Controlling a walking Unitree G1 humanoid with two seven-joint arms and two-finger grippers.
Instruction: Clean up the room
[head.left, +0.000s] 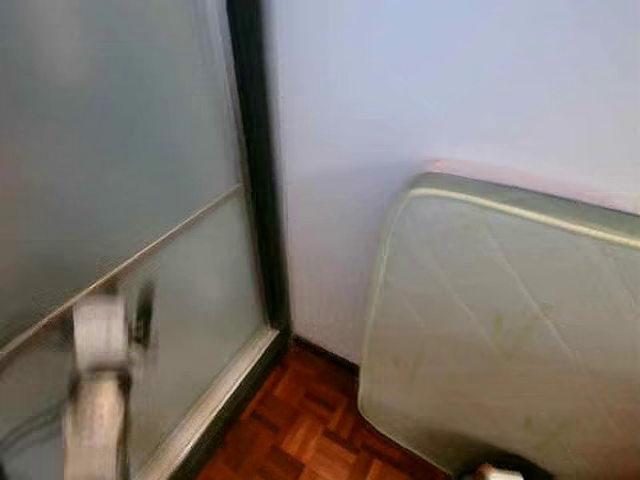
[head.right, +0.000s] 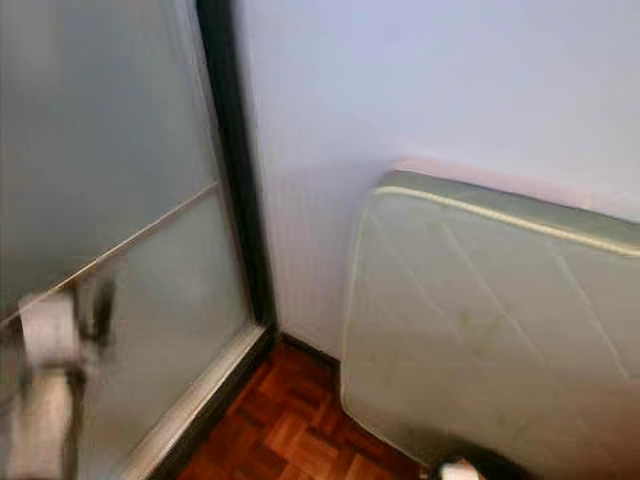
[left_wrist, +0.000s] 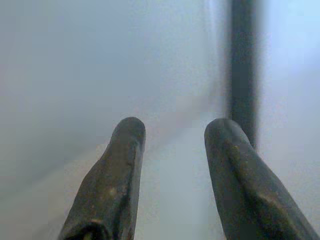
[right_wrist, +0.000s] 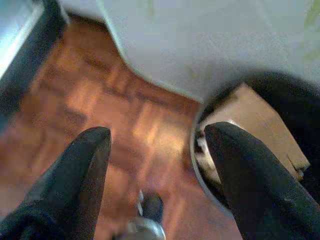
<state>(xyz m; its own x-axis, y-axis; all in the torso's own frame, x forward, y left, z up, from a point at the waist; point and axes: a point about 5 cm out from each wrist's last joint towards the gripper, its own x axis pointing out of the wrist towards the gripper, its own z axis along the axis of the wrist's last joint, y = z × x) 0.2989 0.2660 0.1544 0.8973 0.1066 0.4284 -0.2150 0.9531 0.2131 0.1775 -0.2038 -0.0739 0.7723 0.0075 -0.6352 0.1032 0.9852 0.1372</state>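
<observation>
The left tool (left_wrist: 172, 165) is raised in front of the frosted glass door (head.left: 110, 170), its fingers apart with nothing between them; it looks merely carried there while the robot moves, not reaching for anything. The right tool (right_wrist: 157, 170) hangs low over the wooden floor (right_wrist: 75, 80), fingers also apart and empty. Just beyond its right finger sits a bin (right_wrist: 200, 165) with a cardboard box (right_wrist: 260, 130) in it, likely where rubbish goes. Past the bin a mattress (head.left: 510, 320) leans on the wall (head.left: 450, 80), probably parked out of the way. The head views catch the bin's top (head.left: 497, 472) at the bottom edge; the right wrist view shows its contents.
</observation>
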